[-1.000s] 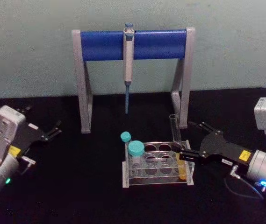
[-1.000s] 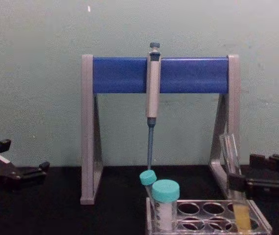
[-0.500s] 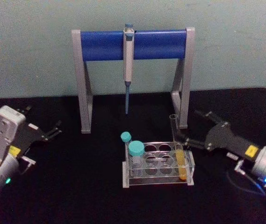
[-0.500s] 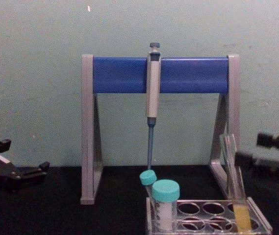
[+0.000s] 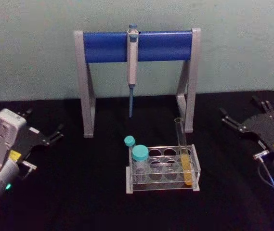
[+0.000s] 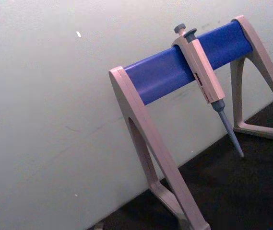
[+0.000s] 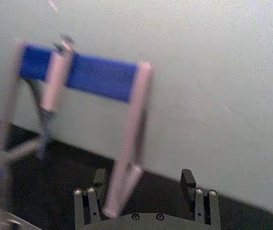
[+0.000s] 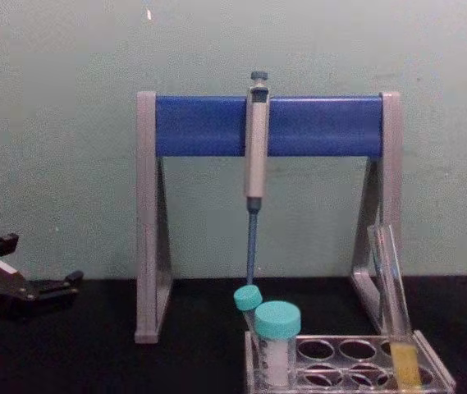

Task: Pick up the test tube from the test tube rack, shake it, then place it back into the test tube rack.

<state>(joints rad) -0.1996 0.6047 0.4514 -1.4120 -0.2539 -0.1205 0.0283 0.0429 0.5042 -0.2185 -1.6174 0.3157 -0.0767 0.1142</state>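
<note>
So my right gripper (image 5: 245,119) sits jaws open, well apart from the test tube (image 5: 184,153) leaning in the test tube rack (image 5: 162,169); left gripper (image 5: 44,129) parked, jaws open too.

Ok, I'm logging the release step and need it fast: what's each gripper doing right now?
Left gripper: open, empty, parked at the table's left.
Right gripper: open, empty, off to the right of the test tube, which stands in the test tube rack.
</note>
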